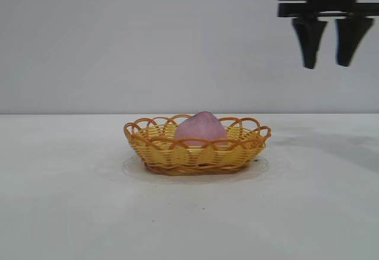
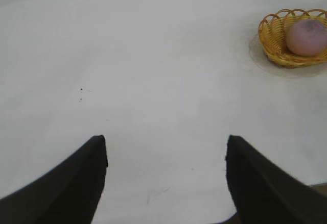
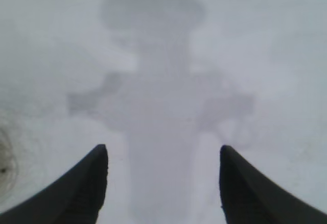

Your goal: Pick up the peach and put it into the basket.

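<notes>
Two grippers share this table, and neither has anything between its fingers. Furthest left, the left gripper [image 2: 166, 183] is out of the exterior view; its own wrist camera shows its jaws spread wide over bare table [image 2: 153, 81], well apart from the work, seemingly parked.

Moving right to the middle of the table, the basket [image 1: 155, 152] sits flat, and the peach [image 1: 200, 130] lies inside it, its rounded top rising above the scalloped rim. Judged from how things lie, the placing looks done.

The peach looks matte and probably light, with a skin that should grip well rather than slip; whether it yields to pressure cannot be told. If it needed taking up once more, the widest part of its body, from above with the jaws either side, seems the safest hold, since the woven loops crowd its lower flanks.

Furthest right, the right gripper [image 1: 327, 42] hangs high above the table, pointing down, jaws apart and empty, well clear of the basket.
</notes>
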